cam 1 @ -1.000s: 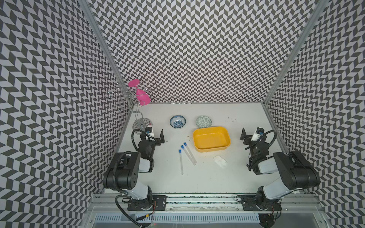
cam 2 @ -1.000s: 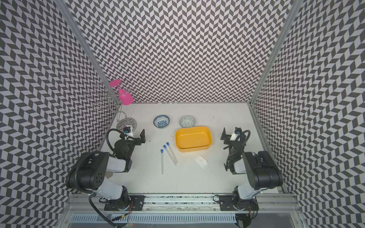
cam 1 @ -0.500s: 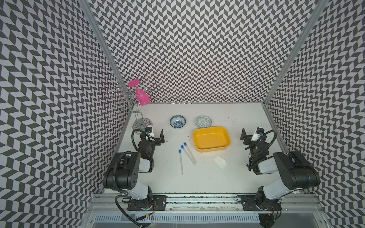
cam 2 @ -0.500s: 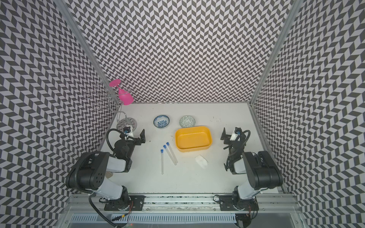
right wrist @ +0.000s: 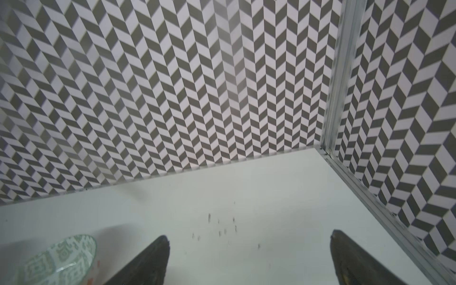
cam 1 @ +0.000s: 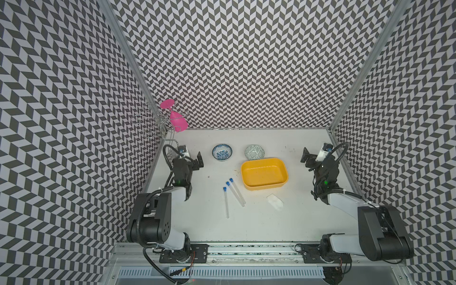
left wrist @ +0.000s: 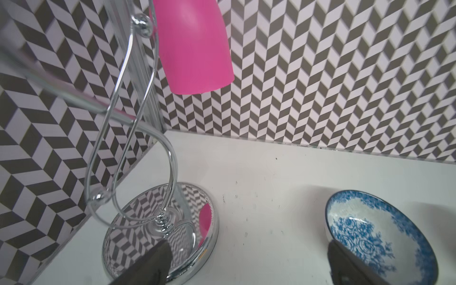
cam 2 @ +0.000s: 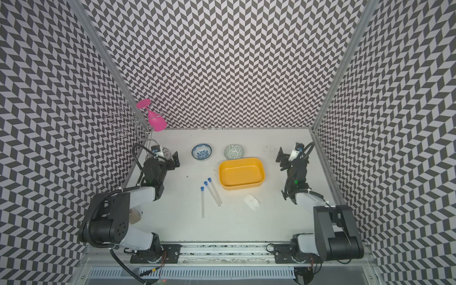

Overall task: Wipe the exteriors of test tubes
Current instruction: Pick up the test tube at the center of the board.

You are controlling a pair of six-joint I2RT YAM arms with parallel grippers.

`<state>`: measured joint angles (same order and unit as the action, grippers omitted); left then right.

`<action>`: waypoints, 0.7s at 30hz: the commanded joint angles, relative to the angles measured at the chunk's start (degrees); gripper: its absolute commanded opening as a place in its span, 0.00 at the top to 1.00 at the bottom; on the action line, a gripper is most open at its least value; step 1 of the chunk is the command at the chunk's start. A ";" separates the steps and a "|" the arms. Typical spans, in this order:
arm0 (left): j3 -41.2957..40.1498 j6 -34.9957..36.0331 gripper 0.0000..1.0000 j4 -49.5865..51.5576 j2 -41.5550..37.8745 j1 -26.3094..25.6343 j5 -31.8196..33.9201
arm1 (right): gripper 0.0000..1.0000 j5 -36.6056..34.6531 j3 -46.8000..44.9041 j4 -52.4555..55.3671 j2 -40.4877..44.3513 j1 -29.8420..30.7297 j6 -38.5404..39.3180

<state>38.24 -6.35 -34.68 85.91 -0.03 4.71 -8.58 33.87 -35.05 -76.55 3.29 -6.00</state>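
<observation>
Three clear test tubes with blue caps lie flat on the white table in both top views. One test tube (cam 1: 226, 202) (cam 2: 202, 202) lies alone, and a pair (cam 1: 236, 193) (cam 2: 214, 192) lies touching just to its right. A small white tissue (cam 1: 275, 201) (cam 2: 251, 201) lies to their right. My left gripper (cam 1: 191, 160) (cam 2: 170, 159) (left wrist: 246, 249) hovers open and empty at the left rear, far from the tubes. At the right rear, my right gripper (cam 1: 313, 158) (cam 2: 287, 158) (right wrist: 249, 246) is also open and empty. Neither wrist view shows the tubes.
A yellow tray (cam 1: 266, 186) (cam 2: 240, 186) sits right of the tubes. Behind stand a blue bowl (cam 1: 222, 152) (left wrist: 380, 234) and a green bowl (cam 1: 254, 152) (right wrist: 59, 259). A chrome rack (cam 1: 158, 121) (left wrist: 160, 229) holding a pink glass (cam 1: 177, 121) (left wrist: 195, 49) stands near my left gripper.
</observation>
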 commanded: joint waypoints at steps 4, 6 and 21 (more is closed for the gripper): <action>17.64 -11.54 0.07 44.07 -0.86 -6.31 1.42 | 0.01 5.64 14.12 39.40 -0.09 5.57 -6.06; 19.50 -13.04 0.08 50.49 -1.20 -10.56 0.10 | 0.01 4.80 17.09 46.18 -0.40 9.84 -5.52; 13.96 -25.28 0.24 61.74 -7.21 -24.65 -4.63 | 0.09 13.28 13.12 57.37 8.21 20.32 -12.03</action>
<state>52.23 -29.06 23.24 78.70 -23.42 0.27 1.69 47.66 21.98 -69.76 22.85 -15.84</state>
